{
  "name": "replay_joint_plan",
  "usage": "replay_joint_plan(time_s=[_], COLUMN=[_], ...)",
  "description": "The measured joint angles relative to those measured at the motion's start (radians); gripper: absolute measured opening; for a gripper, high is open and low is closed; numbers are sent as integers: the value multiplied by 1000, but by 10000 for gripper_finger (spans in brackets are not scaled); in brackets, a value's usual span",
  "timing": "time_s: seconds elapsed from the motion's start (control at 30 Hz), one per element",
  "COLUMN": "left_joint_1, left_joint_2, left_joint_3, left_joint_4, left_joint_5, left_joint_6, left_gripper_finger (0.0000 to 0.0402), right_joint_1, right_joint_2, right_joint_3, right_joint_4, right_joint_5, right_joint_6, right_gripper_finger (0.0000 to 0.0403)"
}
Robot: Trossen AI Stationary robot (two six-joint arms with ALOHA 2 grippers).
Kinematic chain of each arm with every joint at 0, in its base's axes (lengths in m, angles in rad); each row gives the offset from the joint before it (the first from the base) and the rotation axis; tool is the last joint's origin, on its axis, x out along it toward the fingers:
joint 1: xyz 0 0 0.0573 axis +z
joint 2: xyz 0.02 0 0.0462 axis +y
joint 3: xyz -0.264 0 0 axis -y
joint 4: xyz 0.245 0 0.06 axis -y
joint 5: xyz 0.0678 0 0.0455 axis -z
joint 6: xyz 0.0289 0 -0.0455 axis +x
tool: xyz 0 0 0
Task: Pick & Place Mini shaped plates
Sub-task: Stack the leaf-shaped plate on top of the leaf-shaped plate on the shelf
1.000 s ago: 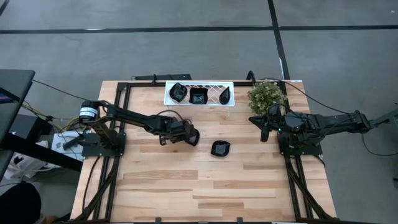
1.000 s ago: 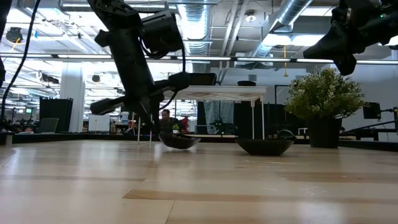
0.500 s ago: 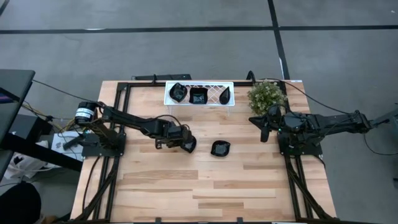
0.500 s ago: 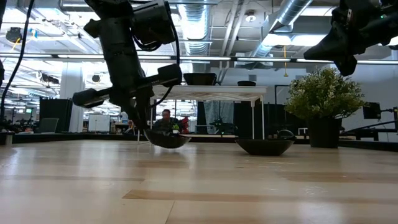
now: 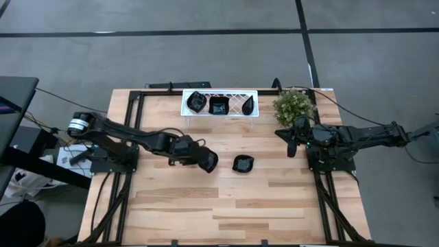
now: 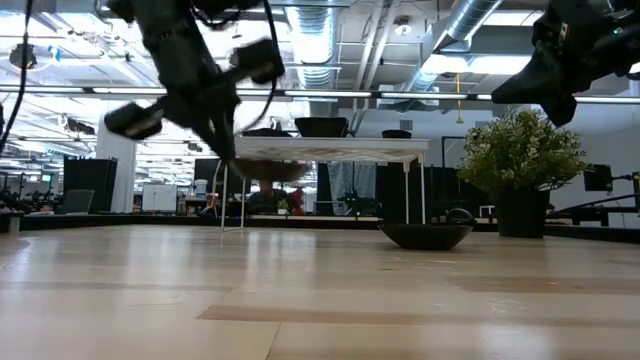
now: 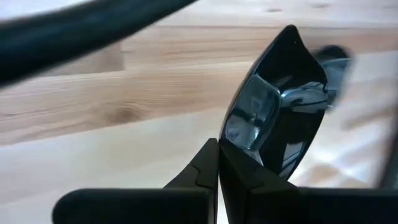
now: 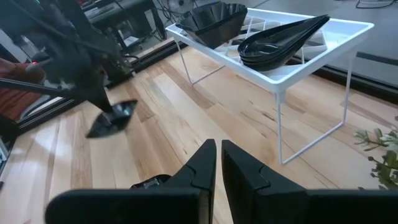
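While three glossy black mini plates already sit in the white lattice tray (image 5: 233, 104) at the top centre of the overhead frame — a squarish one (image 5: 197, 101), another squarish one (image 5: 219, 106) and a teardrop-shaped one (image 5: 249, 104) — the job looks a little over halfway, by my reckoning. Two plates are still out of the tray: one wavy-rimmed dish (image 5: 243, 163) lies on the wooden table (image 5: 226, 206) just right of centre, and a leaf-shaped plate (image 7: 280, 112) is pinched by its edge in the left gripper (image 5: 206, 160), whose fingers are closed narrowly on it just left of centre. From table height that held plate (image 6: 268, 170) hangs clear of the wood, well above the resting dish (image 6: 425, 234). Compared with a second ago, the carried plate has come up off the table, where it was skimming or touching the surface near the middle of the low frame, and the left arm has swung lower and slightly leftward in the overhead frame. The right gripper (image 5: 292, 137) waits beside the green plant (image 5: 293, 104) at the upper right, unmoved, fingers drawn nearly together and holding nothing. What remains, I judge, is setting the lifted plate in the tray, then fetching the last dish.
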Motion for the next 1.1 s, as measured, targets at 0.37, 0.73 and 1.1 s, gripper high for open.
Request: replay_joint_plan(time_s=[0.37,0.73,1.1], left_joint_1=[1,102,359], left_joint_2=[-238,-289,-290], left_joint_3=[1,92,220], left_joint_4=[5,5,-132], left_joint_5=[-149,-210,-132], left_joint_6=[4,141,397], left_gripper_finger=[4,4,3], right_joint_1=[0,0,0], right_joint_2=[0,0,0], right_joint_3=[0,0,0], right_joint_4=[0,0,1], right_joint_5=[0,0,0], right_joint_6=[0,0,1], right_gripper_finger=[21,21,21])
